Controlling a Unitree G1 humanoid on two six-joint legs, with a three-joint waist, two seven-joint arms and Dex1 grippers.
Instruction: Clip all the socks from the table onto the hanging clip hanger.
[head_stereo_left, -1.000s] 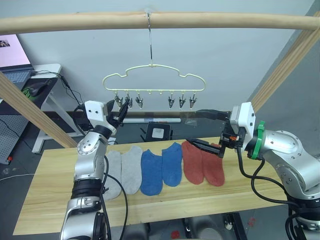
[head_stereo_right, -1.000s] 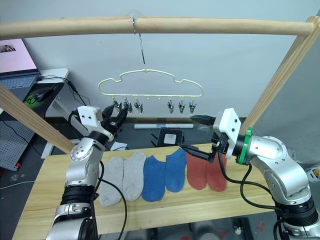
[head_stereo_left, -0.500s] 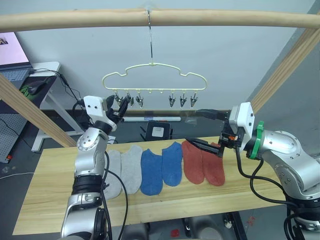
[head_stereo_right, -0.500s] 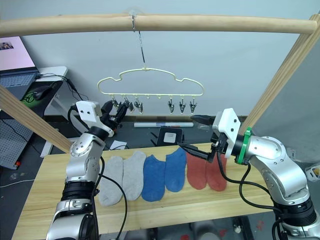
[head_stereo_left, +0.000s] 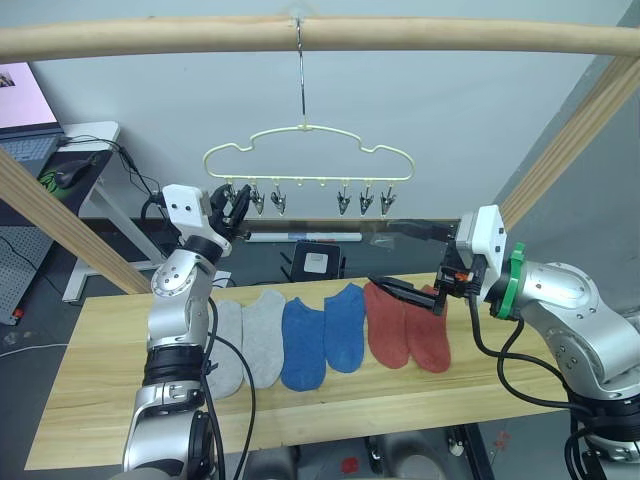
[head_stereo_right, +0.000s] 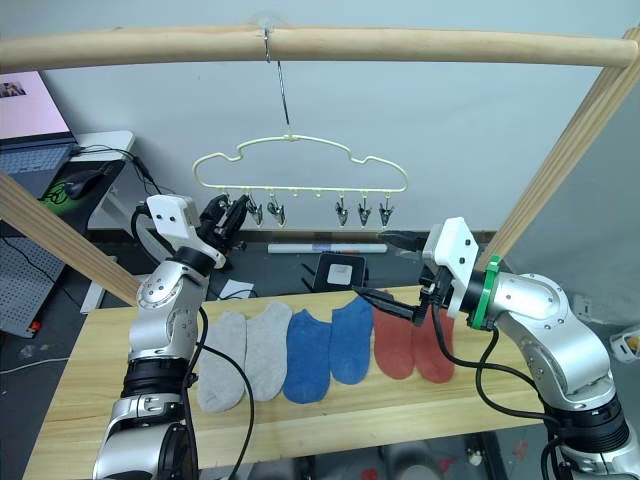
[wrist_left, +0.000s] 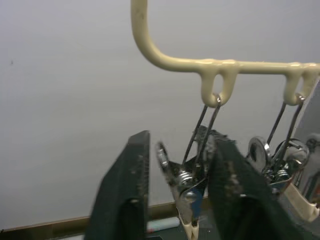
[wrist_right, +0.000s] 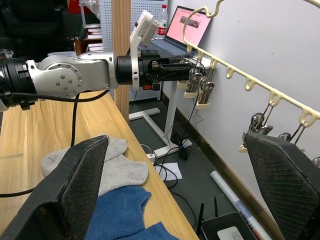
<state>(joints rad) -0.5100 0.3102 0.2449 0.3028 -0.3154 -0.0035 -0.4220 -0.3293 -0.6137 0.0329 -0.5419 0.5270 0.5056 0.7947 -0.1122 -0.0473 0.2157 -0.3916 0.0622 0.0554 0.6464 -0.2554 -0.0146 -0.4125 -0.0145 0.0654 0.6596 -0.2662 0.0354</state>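
Six socks lie in a row on the table (head_stereo_left: 90, 400): two light grey (head_stereo_left: 250, 335), two blue (head_stereo_left: 320, 335), two rust red (head_stereo_left: 405, 325). The cream clip hanger (head_stereo_left: 305, 140) hangs above them with a row of silvery clips (head_stereo_left: 345, 200). My left gripper (head_stereo_left: 233, 208) is raised at the hanger's left end. In the left wrist view its fingers (wrist_left: 125, 200) stand open on either side of the end clip (wrist_left: 186, 192), with a gap showing. My right gripper (head_stereo_left: 380, 252) is wide open above the red socks and holds nothing.
The hanger's hook hangs from a thick wooden beam (head_stereo_left: 320, 38). Slanted wooden posts (head_stereo_left: 60, 215) (head_stereo_left: 570, 140) run down on both sides. A desk with a laptop (head_stereo_left: 30, 130) stands at the far left, and a black box (head_stereo_left: 315, 265) sits on the floor behind the table.
My left gripper has barely moved at the hanger's leftmost clip. The right arm and the socks have stayed put.
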